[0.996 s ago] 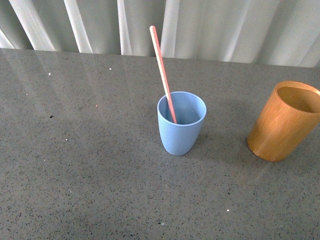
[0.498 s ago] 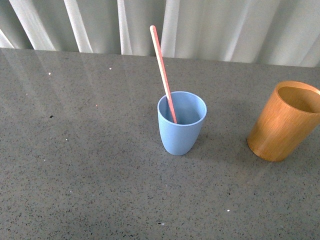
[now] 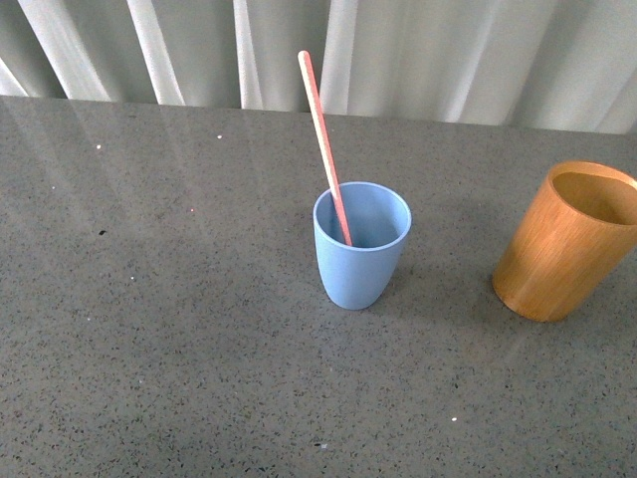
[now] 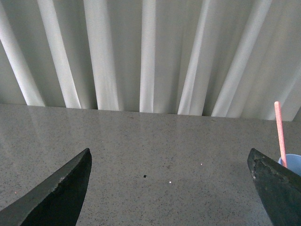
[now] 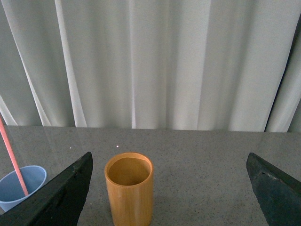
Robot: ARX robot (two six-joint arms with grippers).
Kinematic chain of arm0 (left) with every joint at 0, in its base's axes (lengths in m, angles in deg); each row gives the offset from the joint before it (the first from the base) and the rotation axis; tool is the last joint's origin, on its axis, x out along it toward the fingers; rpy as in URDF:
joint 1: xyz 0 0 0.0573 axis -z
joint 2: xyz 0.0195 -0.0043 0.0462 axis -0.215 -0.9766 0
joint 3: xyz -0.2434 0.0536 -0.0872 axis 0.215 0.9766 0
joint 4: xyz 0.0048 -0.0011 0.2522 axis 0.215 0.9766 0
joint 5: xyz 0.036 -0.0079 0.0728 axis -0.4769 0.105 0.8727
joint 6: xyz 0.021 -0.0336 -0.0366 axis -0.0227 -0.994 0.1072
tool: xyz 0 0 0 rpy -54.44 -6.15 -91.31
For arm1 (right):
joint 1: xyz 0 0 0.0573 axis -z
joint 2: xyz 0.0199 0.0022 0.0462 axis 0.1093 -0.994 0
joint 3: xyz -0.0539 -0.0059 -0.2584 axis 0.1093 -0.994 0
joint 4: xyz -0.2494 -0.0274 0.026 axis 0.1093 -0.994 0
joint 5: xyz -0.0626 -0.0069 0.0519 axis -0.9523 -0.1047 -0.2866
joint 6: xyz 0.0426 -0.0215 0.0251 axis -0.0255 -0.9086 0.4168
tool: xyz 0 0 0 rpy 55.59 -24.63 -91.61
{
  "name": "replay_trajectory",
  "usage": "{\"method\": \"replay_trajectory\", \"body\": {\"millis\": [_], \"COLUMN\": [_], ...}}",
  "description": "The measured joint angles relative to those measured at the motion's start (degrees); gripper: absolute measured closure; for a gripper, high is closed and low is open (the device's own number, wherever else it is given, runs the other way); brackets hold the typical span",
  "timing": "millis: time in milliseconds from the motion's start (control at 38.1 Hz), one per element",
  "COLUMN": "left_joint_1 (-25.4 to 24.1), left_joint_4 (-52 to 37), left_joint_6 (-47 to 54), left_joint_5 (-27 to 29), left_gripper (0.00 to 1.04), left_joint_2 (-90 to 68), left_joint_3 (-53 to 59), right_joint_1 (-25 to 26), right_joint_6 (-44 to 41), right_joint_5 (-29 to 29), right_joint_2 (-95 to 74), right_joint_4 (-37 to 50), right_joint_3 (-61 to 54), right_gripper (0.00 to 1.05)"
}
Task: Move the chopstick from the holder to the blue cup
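Note:
The light blue cup stands upright mid-table with one pink-red chopstick leaning in it, its top tilted up and left. The orange-brown wooden holder stands at the right with nothing showing inside. Neither arm appears in the front view. My left gripper is open over bare tabletop, with the cup's rim and the chopstick beside one finger. My right gripper is open; the holder stands ahead between its fingers, nearer one of them, and the cup with the chopstick lies beyond that finger.
The grey speckled table runs back to a white pleated curtain. Its far edge meets the curtain just behind the cup and holder.

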Motion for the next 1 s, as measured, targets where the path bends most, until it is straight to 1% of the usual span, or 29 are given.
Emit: {"method": "replay_trajectory", "body": {"millis": [996], "left_joint_1": [0.0], "left_joint_4": [0.0], "left_joint_6": [0.0], "left_joint_5": [0.0], "left_gripper": [0.07], "left_joint_2": [0.0], "left_joint_3": [0.0], "right_joint_1": [0.0], "right_joint_6": [0.0], "right_joint_5": [0.0], "right_joint_2": [0.0], "right_joint_4": [0.0], "right_joint_3": [0.0], "right_gripper": [0.10]}}
